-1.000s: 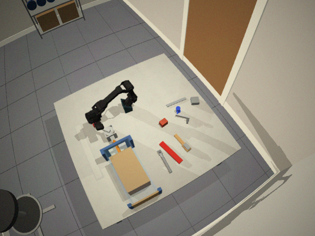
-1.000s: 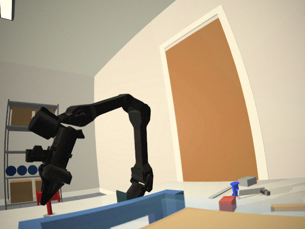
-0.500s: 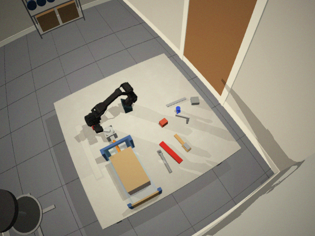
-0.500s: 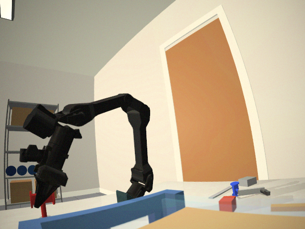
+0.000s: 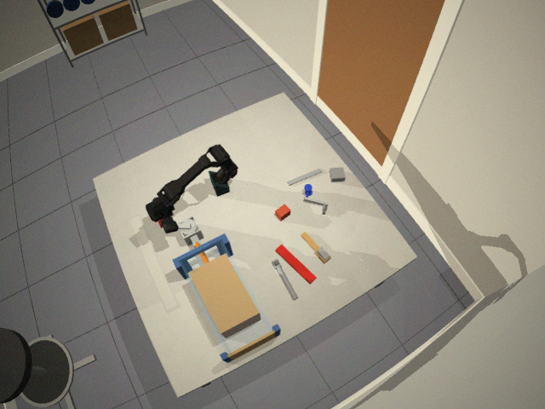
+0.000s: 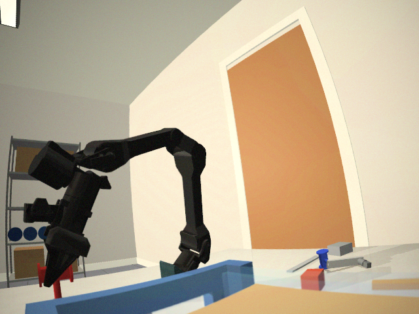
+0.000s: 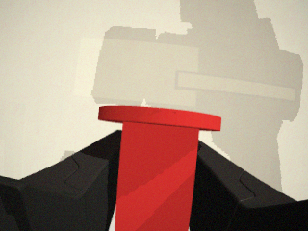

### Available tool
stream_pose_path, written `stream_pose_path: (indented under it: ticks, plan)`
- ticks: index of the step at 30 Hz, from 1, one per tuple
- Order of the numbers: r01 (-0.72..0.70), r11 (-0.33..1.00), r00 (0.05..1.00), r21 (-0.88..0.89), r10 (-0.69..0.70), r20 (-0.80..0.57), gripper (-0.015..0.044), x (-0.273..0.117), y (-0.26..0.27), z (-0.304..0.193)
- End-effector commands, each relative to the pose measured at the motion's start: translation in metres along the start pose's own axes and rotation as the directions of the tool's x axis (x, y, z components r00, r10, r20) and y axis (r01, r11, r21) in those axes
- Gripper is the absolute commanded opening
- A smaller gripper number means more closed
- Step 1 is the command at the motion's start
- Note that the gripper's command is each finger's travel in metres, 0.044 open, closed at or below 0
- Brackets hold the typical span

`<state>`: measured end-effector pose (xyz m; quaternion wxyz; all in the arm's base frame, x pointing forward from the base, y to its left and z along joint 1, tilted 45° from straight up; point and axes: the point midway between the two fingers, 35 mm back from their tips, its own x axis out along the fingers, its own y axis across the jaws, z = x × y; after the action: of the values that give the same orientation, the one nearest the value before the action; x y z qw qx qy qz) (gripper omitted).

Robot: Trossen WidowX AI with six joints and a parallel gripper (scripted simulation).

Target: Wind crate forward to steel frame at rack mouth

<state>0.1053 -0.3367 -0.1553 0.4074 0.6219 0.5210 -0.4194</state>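
The gripper (image 5: 168, 226) (image 6: 50, 279) (image 7: 157, 144) is shut on the red winch handle grip (image 5: 160, 222) (image 6: 67, 273) (image 7: 156, 173), beside the winch (image 5: 192, 227) on its left in the top view. The grip stands roughly upright, its round flange above the fingers in the wrist view. The handle's key and its fit in the winch hole are hidden. An orange strap (image 5: 203, 255) runs through the blue frame (image 5: 178, 265) (image 6: 142, 284) toward the winch. The tan crate (image 5: 224, 292) (image 6: 304, 300) looks flat inside the clear-panelled cubby, with some strap visible between its front and the frame.
Right of the cubby lie a wrench (image 5: 287, 281), a red bar (image 5: 295, 264) and a brush (image 5: 310, 240). Further back are an orange-red block (image 5: 283, 212) (image 6: 312, 279), a blue-gripped grey crank (image 5: 316, 201) (image 6: 343, 261), a flat bar (image 5: 304, 176) and a grey block (image 5: 336, 174).
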Motion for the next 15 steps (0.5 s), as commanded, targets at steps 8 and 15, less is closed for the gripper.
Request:
stream_pose_path:
  ticks: [8,15]
  plan:
    - [-0.03,0.999,1.0,-0.02,0.03,0.007,0.0,0.002,0.026,0.005]
    - [-0.03,0.999,1.0,-0.02,0.031,0.007,0.0,0.003,0.034,0.006]
